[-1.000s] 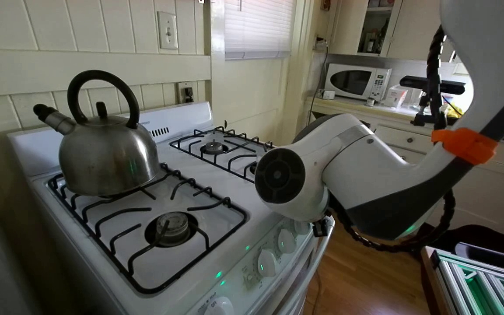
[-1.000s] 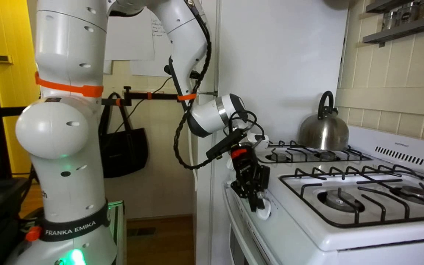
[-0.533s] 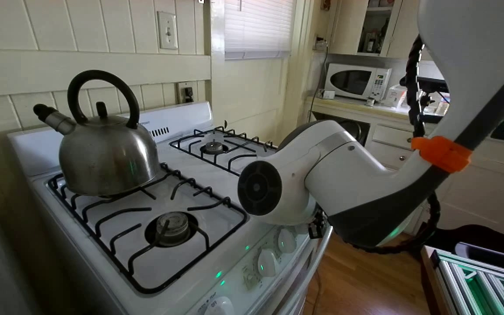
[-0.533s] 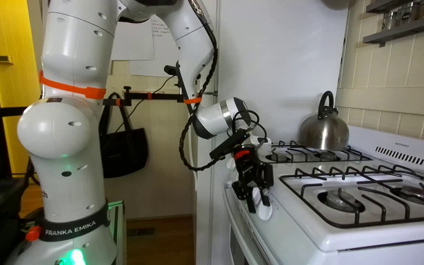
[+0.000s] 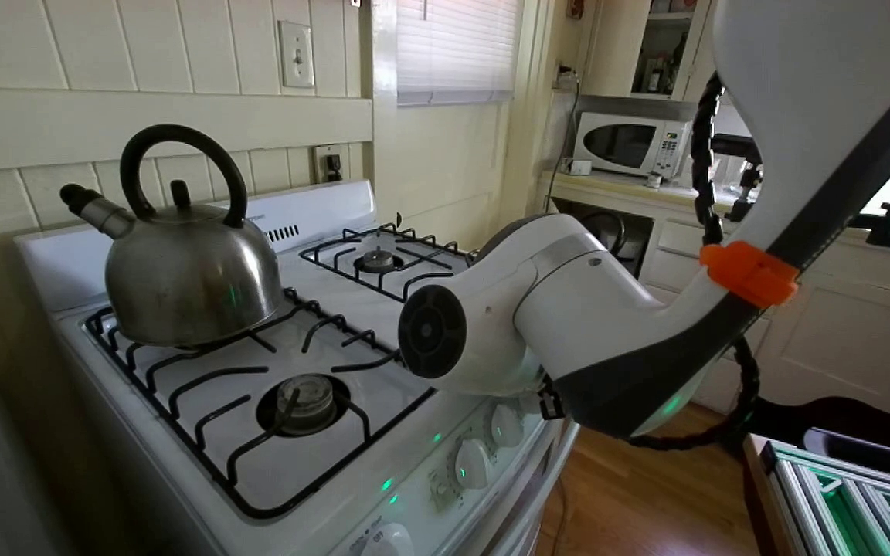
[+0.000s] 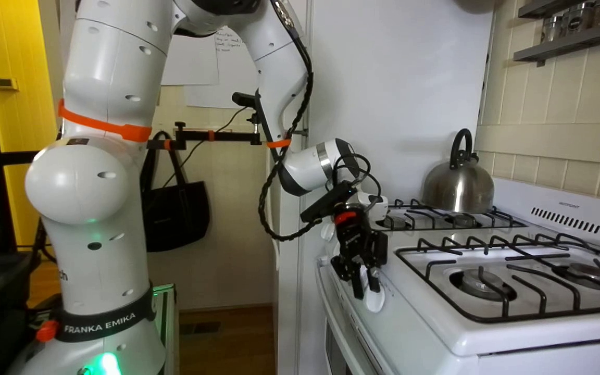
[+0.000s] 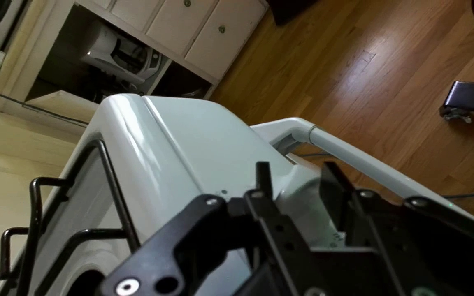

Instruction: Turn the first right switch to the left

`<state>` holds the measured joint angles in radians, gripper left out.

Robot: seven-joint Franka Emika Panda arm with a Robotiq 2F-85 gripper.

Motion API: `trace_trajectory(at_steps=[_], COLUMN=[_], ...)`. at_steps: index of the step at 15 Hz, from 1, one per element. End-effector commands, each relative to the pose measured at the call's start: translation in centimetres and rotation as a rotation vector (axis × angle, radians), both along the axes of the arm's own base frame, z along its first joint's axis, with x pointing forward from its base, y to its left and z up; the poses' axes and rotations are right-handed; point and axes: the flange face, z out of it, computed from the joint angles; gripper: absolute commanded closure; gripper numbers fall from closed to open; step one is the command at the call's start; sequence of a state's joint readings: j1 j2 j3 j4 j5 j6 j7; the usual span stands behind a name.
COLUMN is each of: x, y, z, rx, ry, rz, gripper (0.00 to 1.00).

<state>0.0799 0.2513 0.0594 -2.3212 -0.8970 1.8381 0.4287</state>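
Note:
The first right switch, a round white knob [image 7: 305, 204], sits at the right end of the stove's sloping front panel. In the wrist view it lies between the two black fingers of my gripper [image 7: 296, 168], which stand apart. The left finger [image 7: 263, 176] is close along one side of the knob; whether either finger touches it I cannot tell. In an exterior view my gripper [image 6: 365, 287] points down at the panel, the knob [image 6: 375, 301] partly covered by its fingertips. Elsewhere the arm hides most of the gripper [image 5: 550, 405], and the knob [image 5: 530, 404] shows only in part.
More white knobs [image 5: 473, 464] run along the panel. The oven door handle [image 7: 356, 158] juts out just beside the fingers. Black burner grates [image 7: 115, 193] rise above the stovetop, and a steel kettle [image 6: 459, 187] stands at the back.
My gripper's fingers have parted from nearly together, then narrowed a little around the knob. The arm has shifted slightly toward the stove. The knob shows no clear turn.

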Motion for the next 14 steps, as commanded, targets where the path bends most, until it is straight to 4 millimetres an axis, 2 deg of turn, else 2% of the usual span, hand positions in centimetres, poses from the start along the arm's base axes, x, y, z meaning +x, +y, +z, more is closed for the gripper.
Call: trace_trajectory(at_steps=[1, 3, 4, 9, 10, 11, 14], x=[1.3, 1.3, 1.3, 1.4, 1.3, 1.3, 1.2], y=[0.4, 0.5, 0.5, 1.1, 1.2, 1.4, 1.8], z=[0.0, 0.3, 0.3, -0.5, -0.7, -0.8, -1.1], rx=[0.033, 0.048, 0.051, 0.072, 0.072, 0.076, 0.090], ry=[0.013, 0.023, 0.021, 0.016, 0.020, 0.019, 0.020], rz=[-0.029, -0.060, -0.073, -0.122, -0.122, -0.128, -0.143], gripper=[0.96, 1.00, 0.96, 0.96, 0.72, 0.58, 0.37])
